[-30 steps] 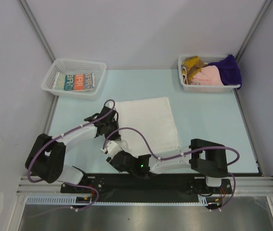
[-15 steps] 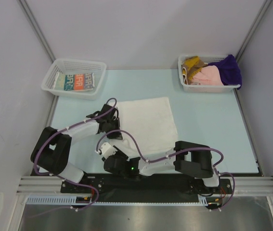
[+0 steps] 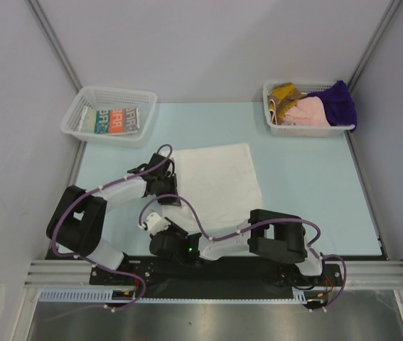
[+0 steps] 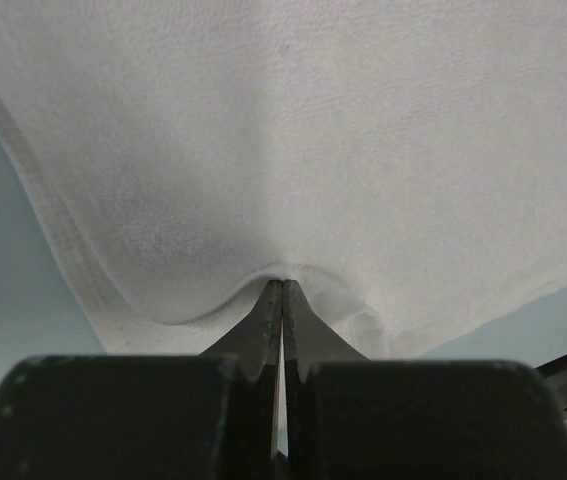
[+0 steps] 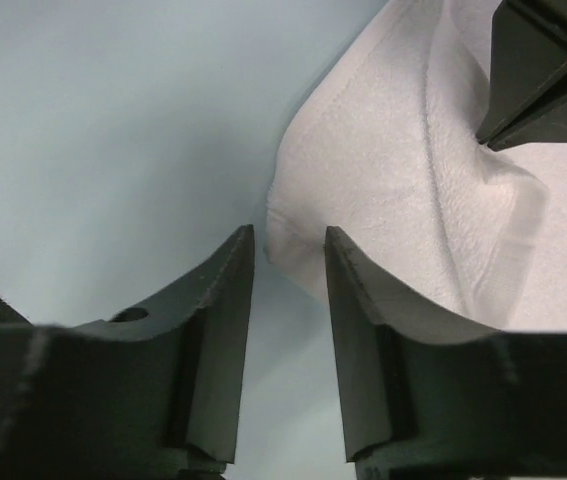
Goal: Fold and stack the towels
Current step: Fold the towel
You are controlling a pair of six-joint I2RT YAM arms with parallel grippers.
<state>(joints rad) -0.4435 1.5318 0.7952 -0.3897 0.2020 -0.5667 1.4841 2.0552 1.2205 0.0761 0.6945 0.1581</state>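
At the far left corner of the pale blue table (image 3: 308,185) stands a white plastic mesh basket (image 3: 73,124). A folded printed towel (image 3: 116,121) in orange, teal and white lies flat in it.

Nearer the arms, the left end effector (image 3: 164,186) sits on the left edge of a white towel (image 3: 219,181). The towel is spread as a rough rectangle on the middle of the table, and its cloth looks soft and finely napped. In the left wrist view the two dark, tapering fingers are pressed together on a pinch of that towel (image 4: 313,130). The hem puckers up into a small ridge at their tips (image 4: 282,285).

The right end effector (image 3: 151,224) reaches across to the towel's near left corner, just in front of the left one. In the right wrist view its curved black fingers stand spread with a clear gap (image 5: 288,240). The rounded, rumpled corner of the towel (image 5: 393,200) lies just at their tips and runs behind the right-hand finger. I see no grip on it. The left end effector's dark tip (image 5: 543,80) shows at the upper right, pressing a fold into the cloth.

At the far right corner a second mesh basket (image 3: 301,130) holds loose, bunched cloth. A mustard towel (image 3: 283,92) lies at its left, a pink towel (image 3: 306,110) in the middle, and a fuzzy purple towel (image 3: 337,101) hangs over its right rim.
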